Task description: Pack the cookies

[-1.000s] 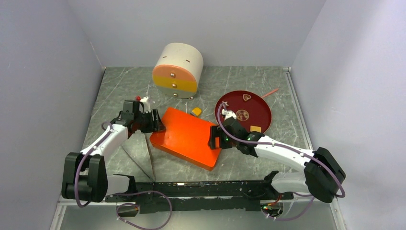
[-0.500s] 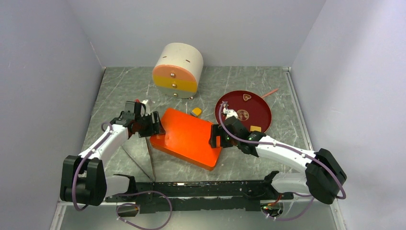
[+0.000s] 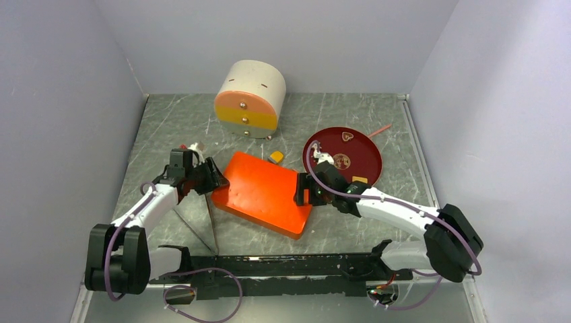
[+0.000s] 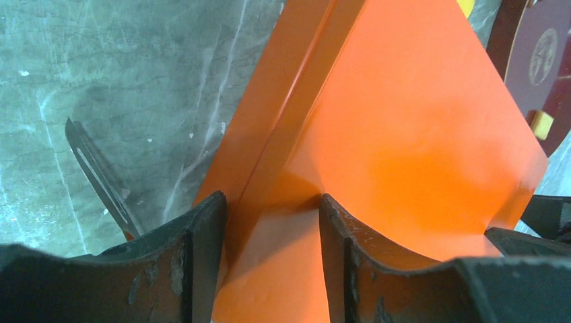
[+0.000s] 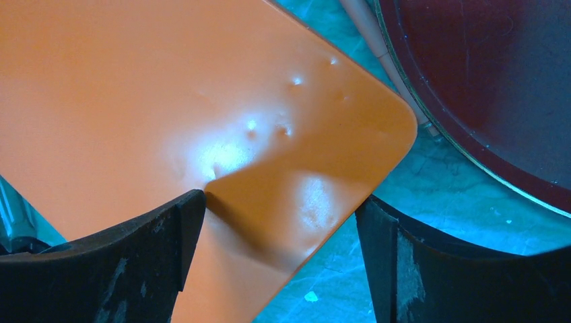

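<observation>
An orange flat box lies closed in the middle of the table. My left gripper is at its left corner. In the left wrist view the box fills the middle and right and both jaws of the gripper press against that corner. My right gripper straddles the right corner, open. One finger rests on the lid, the other stands apart over bare table, gripper. The cookies lie on a dark red plate: a heart, a brown patterned disc, a yellow rectangle. Another yellow piece sits on the table behind the box.
A round white drawer unit with orange and yellow fronts stands at the back. A pink stick lies beyond the plate. Thin dark metal strips lie on the table left of the box. Grey walls enclose three sides.
My left gripper narrowed on the box's left corner, turning slightly. The right gripper has stayed at the right corner. The box has barely shifted.
</observation>
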### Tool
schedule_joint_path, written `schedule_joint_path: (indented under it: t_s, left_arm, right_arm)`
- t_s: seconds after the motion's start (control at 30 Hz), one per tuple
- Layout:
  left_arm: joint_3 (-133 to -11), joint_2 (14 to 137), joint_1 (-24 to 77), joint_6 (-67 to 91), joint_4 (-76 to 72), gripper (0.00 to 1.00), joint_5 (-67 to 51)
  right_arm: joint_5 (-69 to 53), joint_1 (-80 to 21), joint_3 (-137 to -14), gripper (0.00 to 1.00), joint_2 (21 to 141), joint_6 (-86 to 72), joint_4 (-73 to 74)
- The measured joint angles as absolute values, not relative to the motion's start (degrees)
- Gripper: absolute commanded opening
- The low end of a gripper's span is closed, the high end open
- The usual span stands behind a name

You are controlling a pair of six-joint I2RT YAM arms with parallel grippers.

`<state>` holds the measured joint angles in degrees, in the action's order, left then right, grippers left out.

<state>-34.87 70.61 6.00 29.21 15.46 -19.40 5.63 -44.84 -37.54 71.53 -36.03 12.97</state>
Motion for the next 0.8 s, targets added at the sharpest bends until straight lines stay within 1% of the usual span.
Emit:
schedule_joint_path:
  t_s: [0.1,0.23,0.3,0.37,0.5,0.63,0.7,0.8]
  left_arm:
    - [-32.8,69.21,5.89,31.27,12.84,0.52,-18.83]
    - [-31.94,68.18,5.93,33.56,11.86,0.61,-17.41]
    - [-32.03,67.83,6.13,34.06,12.05,0.66,-16.88]
    - [-32.69,67.77,6.52,34.09,13.21,0.7,-16.21]
    - [-34.94,67.64,7.01,33.01,18.41,0.74,-14.15]
    - [-39.44,67.66,7.16,30.57,23.92,0.73,-12.01]
    - [-42.19,67.85,7.18,29.63,24.8,0.7,-11.62]
    - [-46.0,69.36,7.51,29.02,24.21,0.62,-11.2]
  right_arm:
    - [6.0,-44.73,-38.33,0.85,72.34,-36.6,13.72]
    - [6.76,-44.71,-39.16,0.86,73.19,-37.54,14.44]
    - [6.98,-44.71,-39.42,0.88,73.3,-37.6,14.68]
    - [7.18,-44.71,-39.48,0.9,73.23,-37.56,14.81]
    - [7.7,-44.29,-40.21,0.93,72.64,-36.42,15.59]
    - [8.49,-41.71,-42.06,0.94,70.85,-34.79,16.05]
    - [8.71,-39.88,-43.13,0.93,69.95,-33.87,15.75]
    - [8.75,-36.93,-43.81,0.91,69.36,-32.62,14.9]
